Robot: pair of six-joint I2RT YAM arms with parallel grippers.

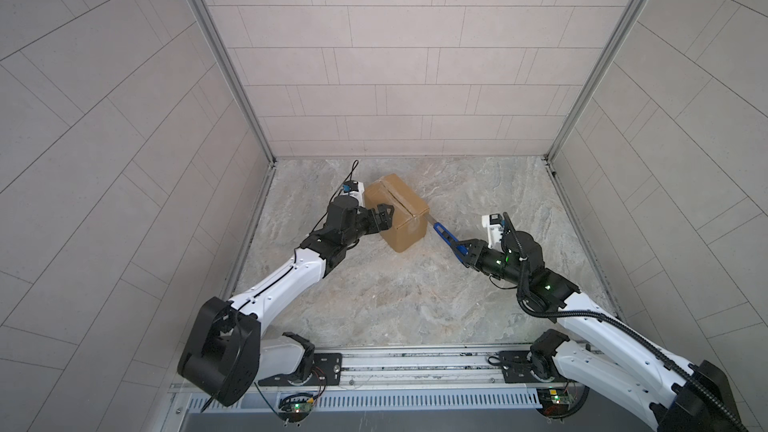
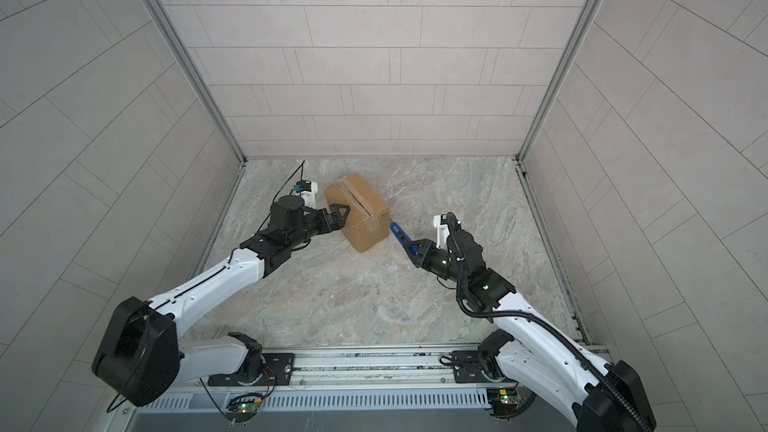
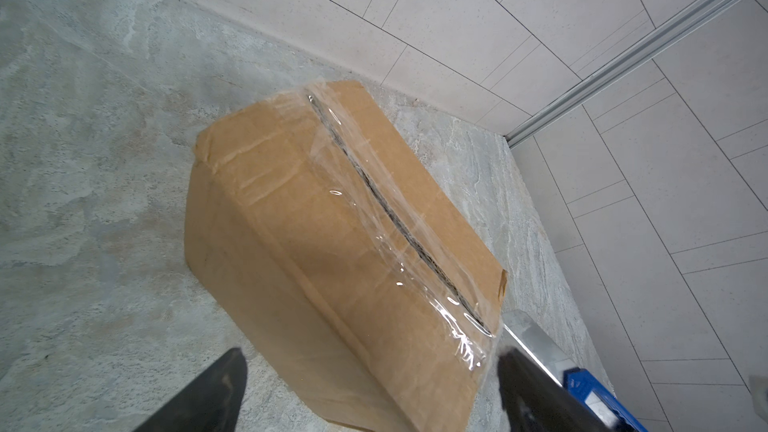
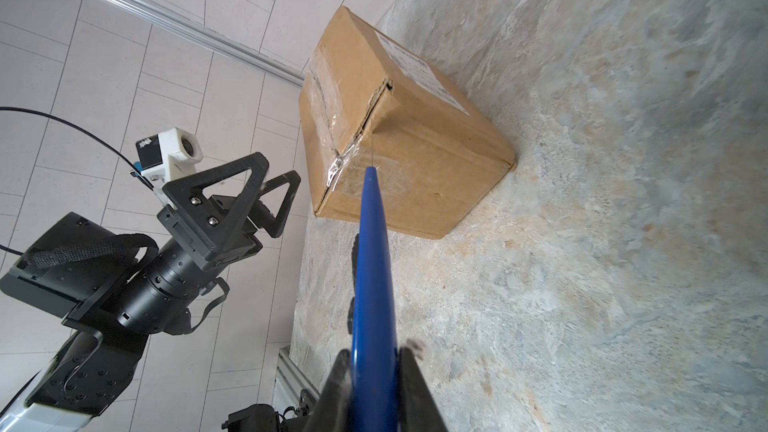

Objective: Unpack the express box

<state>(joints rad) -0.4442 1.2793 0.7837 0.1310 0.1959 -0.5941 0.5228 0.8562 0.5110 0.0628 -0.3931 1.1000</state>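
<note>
Set on the marbled counter point(image 1: 395, 297), back and left of middle: brown taped box point(image 1: 401, 209), white label on one side. Spread wide at the box's left edge, gripping nothing: left jaws. Pinched narrow around a blue knife point(image 1: 445, 235): right jaws, blade tip against the box's taped end.

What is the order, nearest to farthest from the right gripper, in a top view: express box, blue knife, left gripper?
1. blue knife, held in the fingers of the right gripper.
2. express box, at the blade's tip.
3. left gripper, open, at the box's far side.
</note>
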